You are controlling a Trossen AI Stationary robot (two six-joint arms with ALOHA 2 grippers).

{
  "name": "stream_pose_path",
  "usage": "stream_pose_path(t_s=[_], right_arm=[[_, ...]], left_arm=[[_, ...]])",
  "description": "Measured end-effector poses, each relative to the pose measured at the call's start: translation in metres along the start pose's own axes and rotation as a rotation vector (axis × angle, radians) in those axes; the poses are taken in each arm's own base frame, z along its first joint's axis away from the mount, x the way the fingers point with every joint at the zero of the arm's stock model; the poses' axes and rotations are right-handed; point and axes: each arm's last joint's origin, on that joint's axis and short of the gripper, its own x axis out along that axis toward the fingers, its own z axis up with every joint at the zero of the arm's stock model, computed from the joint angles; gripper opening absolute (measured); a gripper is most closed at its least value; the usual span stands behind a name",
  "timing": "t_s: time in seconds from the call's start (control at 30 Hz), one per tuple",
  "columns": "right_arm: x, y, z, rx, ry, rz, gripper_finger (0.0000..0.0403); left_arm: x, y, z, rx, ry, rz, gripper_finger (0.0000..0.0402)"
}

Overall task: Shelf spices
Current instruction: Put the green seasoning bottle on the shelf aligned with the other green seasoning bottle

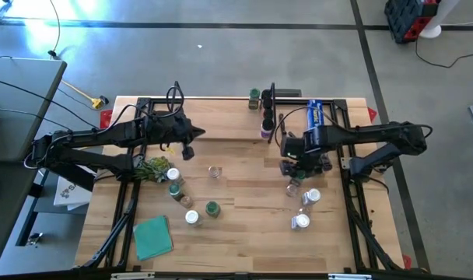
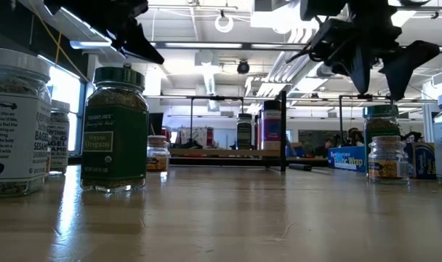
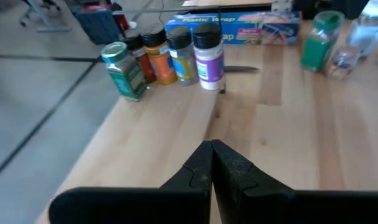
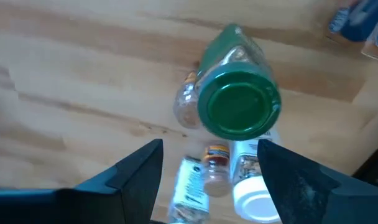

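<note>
Above a green-lidded spice jar (image 4: 239, 106), right tool (image 4: 207, 165) pointing down, fingers spread, left tool (image 3: 211, 163) closed, raised mid-table.

The left gripper (image 3: 211, 163), fingers pressed together, hangs over bare wood; far beyond, five spice jars (image 3: 167, 57) stand in a row before a blue plastic-wrap box (image 3: 239, 28).

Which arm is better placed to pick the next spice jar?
Right, probably. The right tool hangs open directly over a green-lidded jar standing on the table. The left tool is shut, over bare wood, away from the loose jars.
</note>
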Motion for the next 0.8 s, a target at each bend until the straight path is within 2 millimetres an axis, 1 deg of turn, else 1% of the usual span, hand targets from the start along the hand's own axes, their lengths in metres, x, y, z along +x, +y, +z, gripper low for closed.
stream_pose_path(t_s=[0.07,0.27,0.4,0.47,0.63,0.73,0.8], right_arm=[[0.001,0.000,-0.003,0.061,-0.004,-0.007,0.0254],[0.006,-0.003,-0.022,0.252,-0.050,-0.078,0.0254],[0.007,0.002,-0.028,0.368,-0.109,-0.014,0.0254],[0.007,0.004,-0.028,0.414,-0.125,0.005,0.0254],[0.004,-0.007,-0.025,0.491,-0.151,-0.079,0.0254],[0.005,-0.011,-0.018,0.529,-0.158,-0.045,0.0254],[0.008,-0.011,-0.013,0.540,-0.150,0.019,0.0254]], left_arm=[[0.000,0.000,0.000,0.035,0.000,0.007,0.0001],[0.000,0.004,-0.001,0.132,0.010,0.020,0.0001],[0.001,0.011,-0.002,0.124,0.021,0.046,0.0001],[0.002,0.013,-0.004,0.119,0.029,0.052,0.0001],[0.002,0.017,-0.005,0.127,0.039,0.066,0.0001],[0.002,0.020,-0.006,0.123,0.044,0.075,0.0001],[0.002,0.021,-0.006,0.120,0.045,0.071,0.0001]])
